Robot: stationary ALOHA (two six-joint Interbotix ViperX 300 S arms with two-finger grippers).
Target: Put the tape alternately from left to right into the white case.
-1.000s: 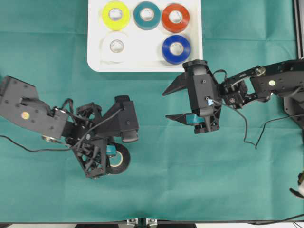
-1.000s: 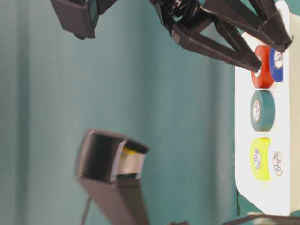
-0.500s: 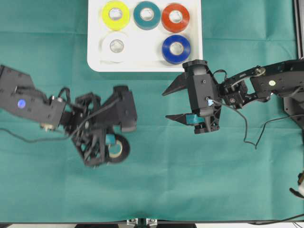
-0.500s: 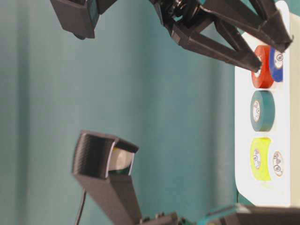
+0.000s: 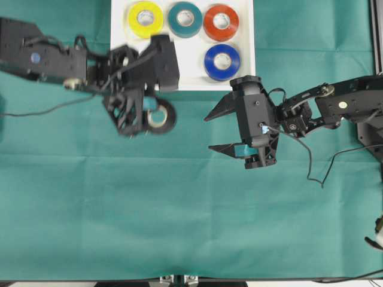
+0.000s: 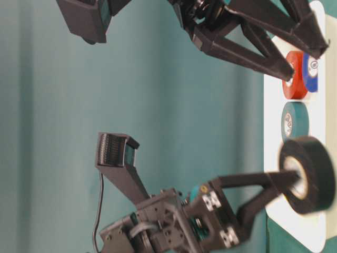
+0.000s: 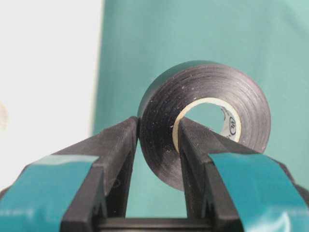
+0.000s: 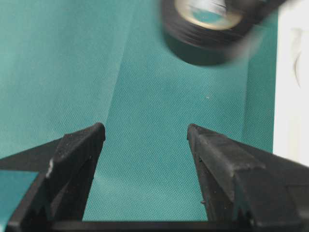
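One black roll point(image 5: 160, 116) hangs pinched in the left gripper point(image 5: 145, 115), one finger point(image 7: 113, 159) on its outer face and the other through the pale core, just off the near edge of the white case point(image 5: 245, 72) and above the green cloth point(image 5: 179, 215). In the table-level view the roll point(image 6: 308, 174) stands on edge before the case's rim point(image 6: 295, 224), held at the end of the gripper point(image 6: 274, 184). Four rolls show in the case from overhead: yellow point(image 5: 145, 18), teal point(image 5: 185, 18) and red-orange point(image 5: 221, 22) along the far row, blue point(image 5: 222, 61) nearer. The left arm covers the case's near-left part, so what lies there cannot be told. To the right, the right gripper point(image 5: 215, 130) hovers over bare cloth, near the case's near-right corner, its jaws spread wide and gripping nothing; its wrist view shows the fingers point(image 8: 79, 145) apart, with the blurred black roll point(image 8: 207, 34) beyond them.
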